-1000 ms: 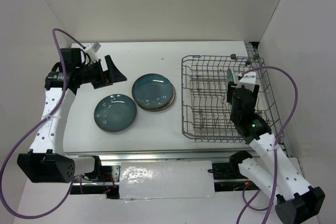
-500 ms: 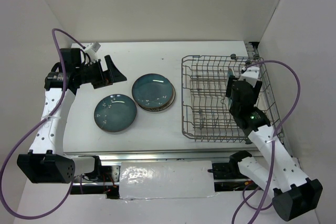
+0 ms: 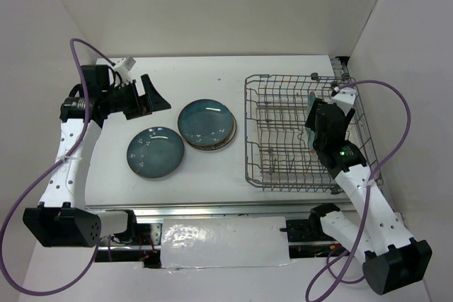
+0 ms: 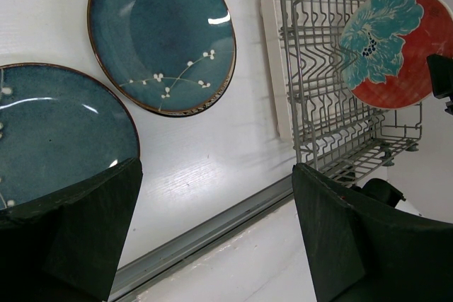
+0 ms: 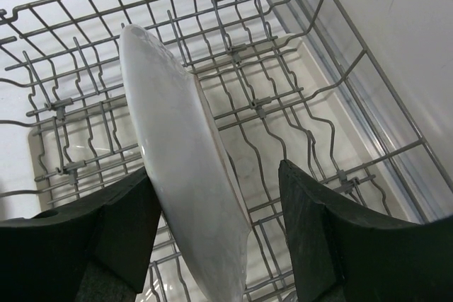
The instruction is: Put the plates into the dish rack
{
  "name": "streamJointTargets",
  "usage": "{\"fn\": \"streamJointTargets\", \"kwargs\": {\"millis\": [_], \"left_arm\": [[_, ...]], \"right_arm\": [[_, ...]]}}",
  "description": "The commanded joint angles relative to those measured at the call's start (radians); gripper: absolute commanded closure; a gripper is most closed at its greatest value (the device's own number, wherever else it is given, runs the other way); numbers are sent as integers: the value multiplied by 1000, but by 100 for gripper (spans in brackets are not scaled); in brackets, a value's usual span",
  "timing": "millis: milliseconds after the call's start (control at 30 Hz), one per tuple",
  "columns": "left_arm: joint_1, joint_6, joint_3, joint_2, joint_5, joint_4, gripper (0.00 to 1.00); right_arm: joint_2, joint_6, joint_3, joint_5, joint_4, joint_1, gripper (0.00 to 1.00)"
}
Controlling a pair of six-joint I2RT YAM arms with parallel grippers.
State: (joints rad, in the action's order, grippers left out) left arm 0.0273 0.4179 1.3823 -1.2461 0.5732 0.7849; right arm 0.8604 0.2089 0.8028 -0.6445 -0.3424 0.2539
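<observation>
Right hand: fingers spread, straddling red plate, gap at right finger, not pinching. Plate upright on edge among tines, right part of dish rack, face toward left. Exit judged straight up; wires close around.

Left hand: spread, empty. Nearer to near teal plate and far teal plate, both flat on bench.

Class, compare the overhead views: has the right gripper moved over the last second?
Yes. The right gripper has shifted up the view, away from the near edge and toward the far rim of the dish rack, which has stayed put.
</observation>
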Motion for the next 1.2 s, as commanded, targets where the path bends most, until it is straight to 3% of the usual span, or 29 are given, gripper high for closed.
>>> {"fn": "streamJointTargets", "kwargs": {"millis": [0, 100, 633, 1167], "left_arm": [[-4, -16, 17, 27, 8, -21, 1], [-3, -16, 17, 27, 8, -21, 1], [-3, -16, 14, 31, 10, -23, 1], [-4, -14, 3, 31, 11, -26, 1]], "right_arm": [[-17, 41, 61, 14, -26, -25, 30], [-21, 44, 58, 42, -24, -27, 33], [3, 95, 88, 140, -67, -73, 29], [35, 57, 102, 175, -76, -73, 11]]}}
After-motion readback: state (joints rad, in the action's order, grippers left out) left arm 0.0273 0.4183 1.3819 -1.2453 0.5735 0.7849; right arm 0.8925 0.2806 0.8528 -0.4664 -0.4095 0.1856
